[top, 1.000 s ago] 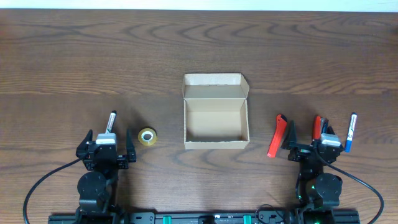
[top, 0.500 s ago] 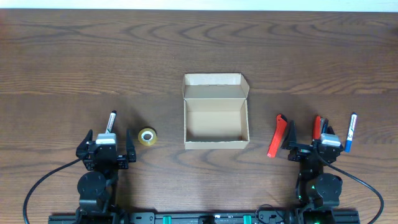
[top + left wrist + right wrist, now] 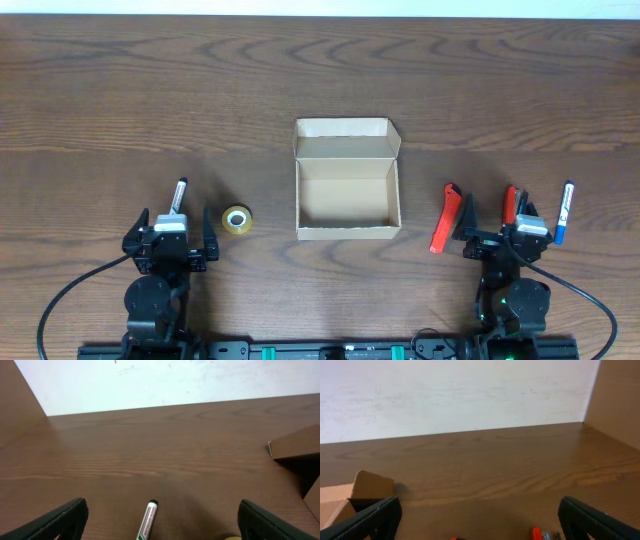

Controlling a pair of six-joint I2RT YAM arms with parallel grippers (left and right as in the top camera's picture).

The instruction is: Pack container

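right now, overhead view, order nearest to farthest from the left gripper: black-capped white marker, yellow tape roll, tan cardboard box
From the left gripper:
1. black-capped white marker, just ahead
2. yellow tape roll, beside it, right
3. tan cardboard box, farther right, mid-table

I list: end effector, jaws wide apart; box at left; red cutter at bottom edge; wooden surface.

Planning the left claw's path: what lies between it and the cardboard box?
A small yellowish tape roll; the overhead view shows it, nothing else there.
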